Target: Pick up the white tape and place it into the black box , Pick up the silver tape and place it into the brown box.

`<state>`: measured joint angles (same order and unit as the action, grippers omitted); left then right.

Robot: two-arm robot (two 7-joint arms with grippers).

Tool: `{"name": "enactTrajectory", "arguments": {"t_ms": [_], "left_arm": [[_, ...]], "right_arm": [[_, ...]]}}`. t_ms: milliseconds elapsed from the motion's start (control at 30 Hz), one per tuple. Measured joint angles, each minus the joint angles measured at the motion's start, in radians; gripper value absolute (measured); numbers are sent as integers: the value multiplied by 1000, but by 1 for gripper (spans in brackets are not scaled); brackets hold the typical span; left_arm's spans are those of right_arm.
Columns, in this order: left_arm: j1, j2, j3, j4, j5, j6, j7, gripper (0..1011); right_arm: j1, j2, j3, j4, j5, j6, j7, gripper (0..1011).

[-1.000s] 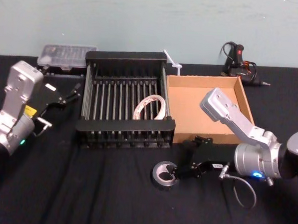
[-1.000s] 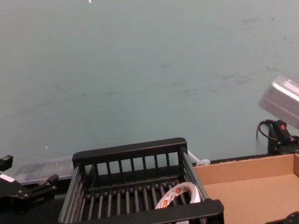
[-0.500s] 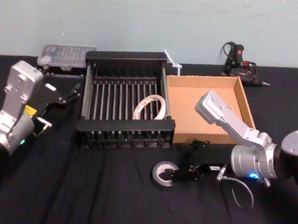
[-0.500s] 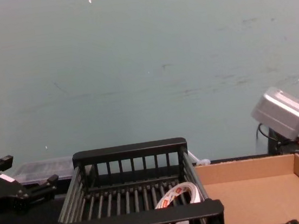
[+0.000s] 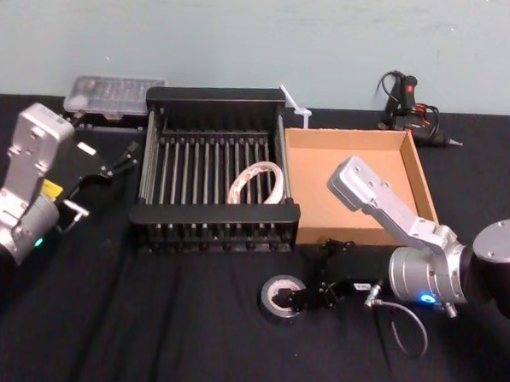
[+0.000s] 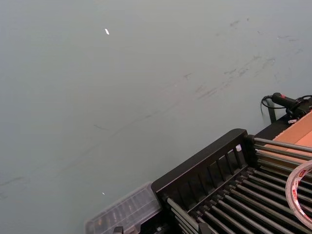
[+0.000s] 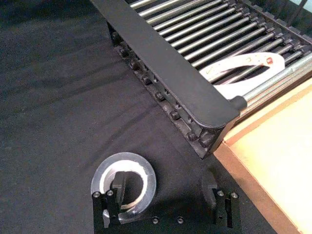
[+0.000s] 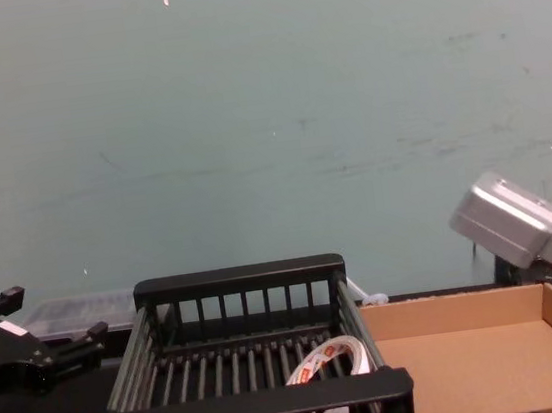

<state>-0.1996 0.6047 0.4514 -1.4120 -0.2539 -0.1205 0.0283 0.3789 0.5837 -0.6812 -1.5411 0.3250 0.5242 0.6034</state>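
The right pincer [image 5: 305,298] sat low over the black cloth-covered surface [image 5: 171,323], spread wide and straddling one wall of the thick dull silver-grey roll of duct tape [image 5: 280,294]. In the right wrist view one finger [image 7: 118,184] stood inside the roll's dark core while the other finger [image 7: 210,187] stood well outside the ring, so the jaws were released and gripped nothing yet. That placement made sense as a rim grasp: a flat roll lying on its side offers little to pinch from outside, and a finger in the hole lets the wall be clamped.

Just beyond the pincer, past the near rim of the black slatted plastic basket [image 7: 165,73], the shallow tan cardboard tray [image 5: 310,194] lay open, close enough that the lift to it looked like a short one. The thin white ring-shaped tape roll with red-orange marks [image 5: 257,183] already leaned on the bars inside the basket, farther from the right pincer than the tray's near wall, so that half of the task appeared finished.

The left pincer [image 5: 120,161] hung parked beside the basket's far side from the right one, with its jaws apart and empty, near a clear plastic case [image 5: 115,94] at the back of the surface, presumably kept out of the working arm's way.
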Motion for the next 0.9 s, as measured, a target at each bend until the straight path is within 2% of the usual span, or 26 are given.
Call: {"name": "enactTrajectory", "arguments": {"t_ms": [667,900], "left_arm": [[0,0,0,0,0,0,0,1001],[0,0,0,0,0,0,0,1001]], "right_arm": [[1,-2,1,2,-1,4,-5,1002],[0,-1,1,1,-1,3,-5,859]]}}
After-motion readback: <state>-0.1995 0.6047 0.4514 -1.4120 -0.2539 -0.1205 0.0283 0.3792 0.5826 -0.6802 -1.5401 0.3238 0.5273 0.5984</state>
